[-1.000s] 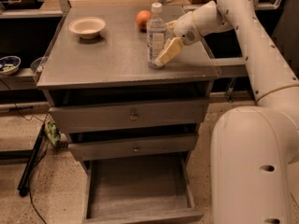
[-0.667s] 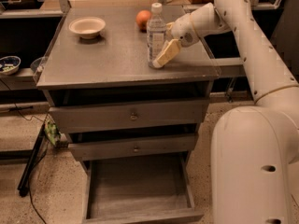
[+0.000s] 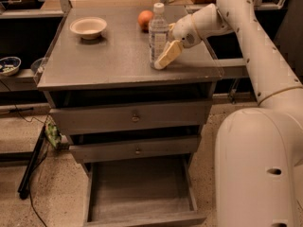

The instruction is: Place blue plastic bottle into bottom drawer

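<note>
Robot lab: gripper (image 3: 160, 61) atop drawer cabinet (image 3: 109, 56), speckled floor (image 3: 61, 197).

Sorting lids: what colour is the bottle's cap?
The cap is white, camera view; the gripper is at the bottle.

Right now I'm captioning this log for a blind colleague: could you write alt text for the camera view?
The robot's gripper is at the blue plastic bottle, which stands upright on the grey cabinet top near an orange and a bowl. Below, the bottom drawer is pulled open.
</note>
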Robot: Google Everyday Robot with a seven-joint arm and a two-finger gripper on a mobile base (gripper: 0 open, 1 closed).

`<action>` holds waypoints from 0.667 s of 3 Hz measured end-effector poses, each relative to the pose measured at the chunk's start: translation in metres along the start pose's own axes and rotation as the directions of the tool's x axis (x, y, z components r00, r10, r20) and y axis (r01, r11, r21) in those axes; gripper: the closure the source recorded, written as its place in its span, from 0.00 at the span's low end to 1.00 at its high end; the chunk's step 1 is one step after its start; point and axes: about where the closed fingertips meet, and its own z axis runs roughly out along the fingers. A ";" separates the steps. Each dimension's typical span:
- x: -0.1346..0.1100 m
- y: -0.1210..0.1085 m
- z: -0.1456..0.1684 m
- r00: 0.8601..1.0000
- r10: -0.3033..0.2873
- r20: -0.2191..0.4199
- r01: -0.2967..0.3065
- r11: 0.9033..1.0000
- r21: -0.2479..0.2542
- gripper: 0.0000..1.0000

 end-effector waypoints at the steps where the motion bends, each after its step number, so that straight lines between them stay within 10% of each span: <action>1: 0.000 0.000 0.000 1.000 0.000 0.000 0.000 1.000 0.000 0.19; 2: 0.000 0.000 0.000 1.000 0.000 0.000 0.000 1.000 0.000 0.42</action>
